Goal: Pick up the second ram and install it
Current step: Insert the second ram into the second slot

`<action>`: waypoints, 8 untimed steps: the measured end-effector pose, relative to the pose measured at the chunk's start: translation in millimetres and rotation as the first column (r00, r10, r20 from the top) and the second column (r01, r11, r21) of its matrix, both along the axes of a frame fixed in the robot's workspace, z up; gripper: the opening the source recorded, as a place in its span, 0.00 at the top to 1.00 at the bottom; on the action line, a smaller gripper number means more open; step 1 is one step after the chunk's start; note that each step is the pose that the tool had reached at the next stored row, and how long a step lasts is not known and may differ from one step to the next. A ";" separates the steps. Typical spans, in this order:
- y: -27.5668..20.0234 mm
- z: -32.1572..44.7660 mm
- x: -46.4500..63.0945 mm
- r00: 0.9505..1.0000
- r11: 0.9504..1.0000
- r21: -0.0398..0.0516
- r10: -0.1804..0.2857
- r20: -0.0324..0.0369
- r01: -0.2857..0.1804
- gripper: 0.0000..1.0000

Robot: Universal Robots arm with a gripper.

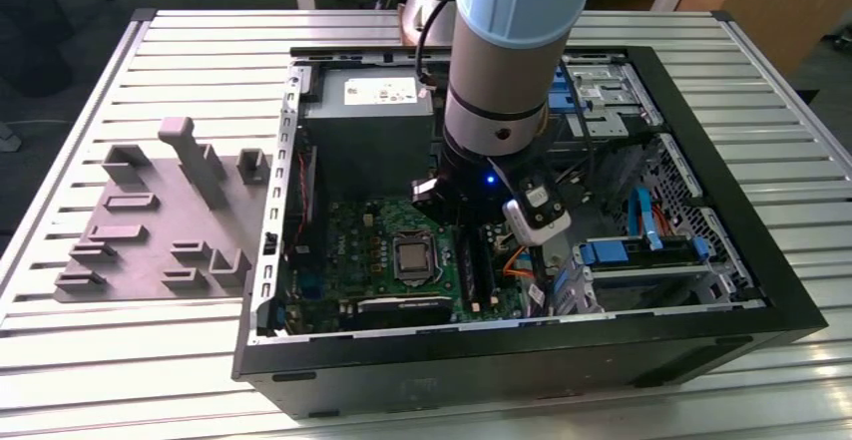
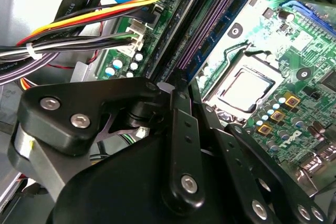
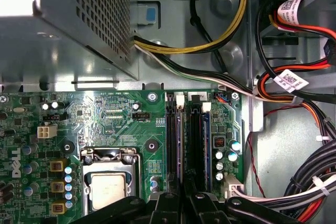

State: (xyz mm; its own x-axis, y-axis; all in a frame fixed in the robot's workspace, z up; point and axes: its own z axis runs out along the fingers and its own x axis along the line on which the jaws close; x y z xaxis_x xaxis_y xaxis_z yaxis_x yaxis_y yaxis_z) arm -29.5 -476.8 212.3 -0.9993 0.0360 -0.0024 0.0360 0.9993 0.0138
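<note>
My gripper [image 1: 460,211] reaches down into the open computer case, over the memory slots of the green motherboard [image 1: 366,255]. In the first wrist view its black fingers [image 3: 165,208] stand close together at the slots. The second ram [image 3: 178,140], a long dark stick with a pale edge, stands on edge in the second slot from the processor and runs in between the fingers. The second wrist view shows it as a purple-blue strip [image 2: 210,32] ahead of the gripper [image 2: 190,95]. Another stick [image 3: 206,145] sits two slots over.
A grey fixture block [image 1: 160,220] with upright posts lies on the table at the exterior view's left of the case. The power supply [image 1: 366,111] stands behind the board. Bundled cables [image 3: 294,93] and blue drive bays [image 1: 639,250] crowd the side beyond the slots. The processor socket [image 3: 107,187] is close by.
</note>
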 end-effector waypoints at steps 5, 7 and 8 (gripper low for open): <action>0.0 0.1 0.0 1.000 1.000 0.000 0.000 0.000 0.000 0.86; 0.0 0.1 0.0 1.000 1.000 0.000 0.000 0.000 0.000 0.86; 0.0 0.2 0.0 1.000 1.000 0.000 0.000 0.000 0.000 0.86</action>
State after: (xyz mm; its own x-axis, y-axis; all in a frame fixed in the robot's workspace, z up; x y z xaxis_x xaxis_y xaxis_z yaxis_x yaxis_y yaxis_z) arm -29.5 -476.8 212.5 -0.9993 0.0360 -0.0025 0.0360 0.9993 0.0139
